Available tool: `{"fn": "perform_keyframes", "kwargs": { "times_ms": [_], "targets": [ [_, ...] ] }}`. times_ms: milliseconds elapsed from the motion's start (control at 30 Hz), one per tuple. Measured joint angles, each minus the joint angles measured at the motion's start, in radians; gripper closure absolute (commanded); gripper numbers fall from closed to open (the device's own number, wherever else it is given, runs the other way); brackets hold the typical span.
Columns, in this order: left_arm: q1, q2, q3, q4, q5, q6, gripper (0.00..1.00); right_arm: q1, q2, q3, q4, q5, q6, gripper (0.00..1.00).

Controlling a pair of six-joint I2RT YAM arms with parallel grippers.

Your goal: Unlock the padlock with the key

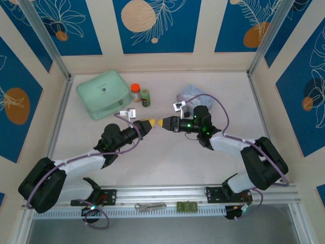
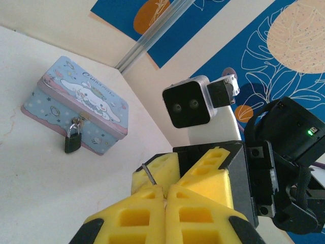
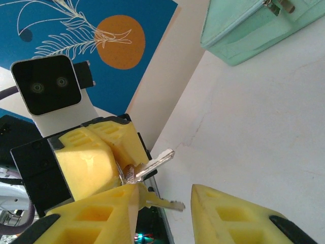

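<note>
Your left arm (image 1: 81,165) and right arm (image 1: 231,142) have black joints, white link shells and a purple cable (image 1: 226,119) looping alongside. Your left gripper (image 1: 151,125) and right gripper (image 1: 163,123) end in yellow fingers (image 2: 137,218) moulded with square pockets. Each wrist carries a boxy white camera (image 2: 187,104) with a black two-lens face, and a green light (image 2: 310,132) glows on the right.

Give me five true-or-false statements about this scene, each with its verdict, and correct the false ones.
1. The small black padlock with a silvery shackle hangs on the light-blue rectangular tin. True.
2. The thin pale-metal key lies loose beside the tin. False: the left gripper is shut on it.
3. The right gripper is clamped on the padlock. False: its jaws stand apart, facing the key.
4. The two grippers point at each other, tips close together. True.
5. The mint-green soft case sits on the tin. False: it lies apart, to the tin's left.
</note>
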Motion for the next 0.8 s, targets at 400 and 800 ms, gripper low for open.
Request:
{"fn": "perform_keyframes", "kwargs": {
  "times_ms": [400, 800],
  "targets": [
    [-0.012, 0.000, -0.002, 0.028, -0.047, 0.000, 1.00, 0.000, 0.022, 0.016, 0.050, -0.014, 0.046, 0.71],
    [-0.026, -0.036, -0.035, -0.008, -0.104, 0.026, 1.00, -0.002, 0.009, 0.013, 0.070, -0.016, 0.050, 0.71]
  ]
}}
